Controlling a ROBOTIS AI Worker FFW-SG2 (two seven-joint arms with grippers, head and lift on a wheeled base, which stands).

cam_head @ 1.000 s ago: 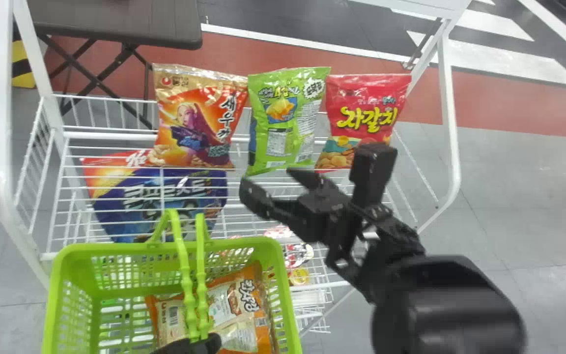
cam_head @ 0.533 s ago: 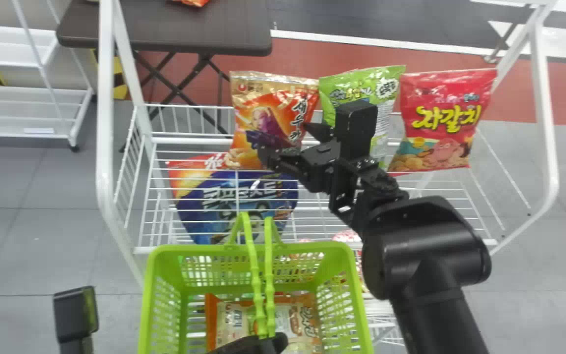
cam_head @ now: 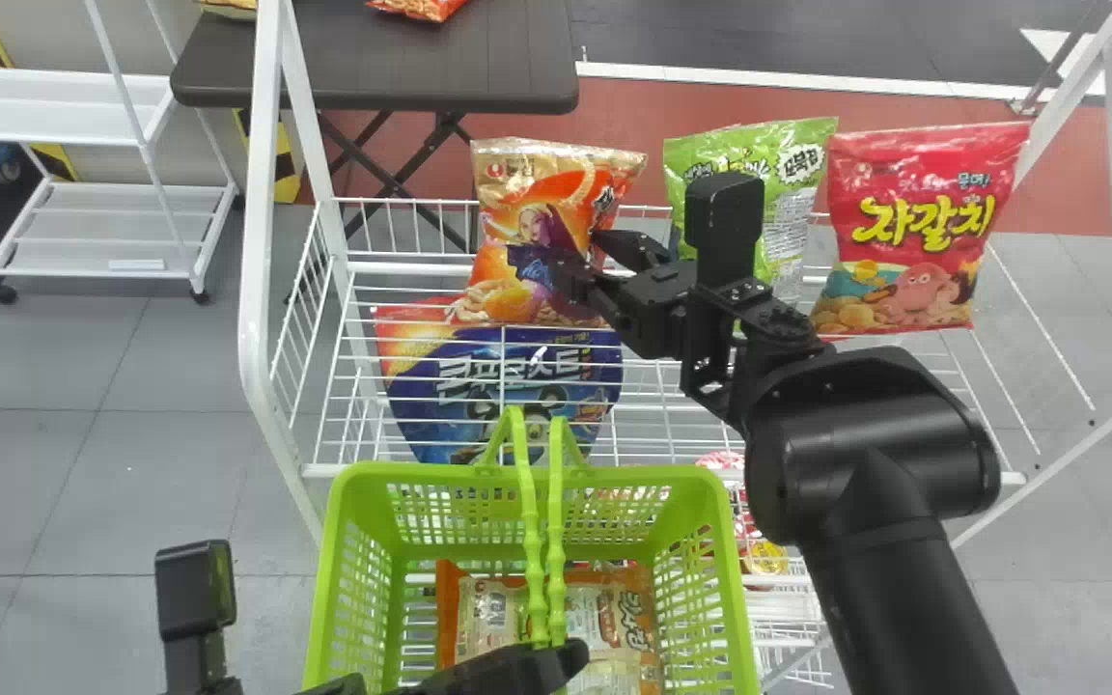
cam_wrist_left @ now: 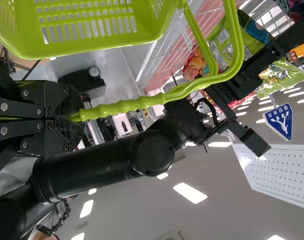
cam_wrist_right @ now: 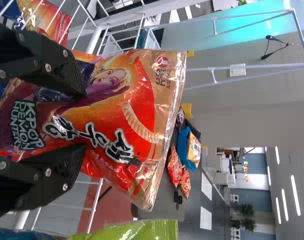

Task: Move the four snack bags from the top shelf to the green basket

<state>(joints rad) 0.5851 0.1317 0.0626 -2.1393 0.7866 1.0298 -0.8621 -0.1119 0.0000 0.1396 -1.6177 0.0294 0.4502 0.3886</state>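
Grey floor spreads across the left of the frame, a red strip behind the white wire rack, and it's all on here! Along the top shelf, three bags stand waiting: orange bag upper centre, green bag to its right, red bag upper right. Just below the orange one in the frame lies a blue bag, wires crossing in front of it; whether it counts among the four, I can't tell.

Down at lower centre, the green basket already has an orange-edged packet in it. Perhaps that's one on the board, but the three standing bags are all still to come. The left gripper is clamped on the basket's handles, keeping it close to the rack.

And the right gripper? Fingers spread, right at the orange bag, no pinch yet! What a change: a second ago it was under the green bag; now it has swung across to orange. The head view has shifted too, but the standing bags keep their order, none gone.
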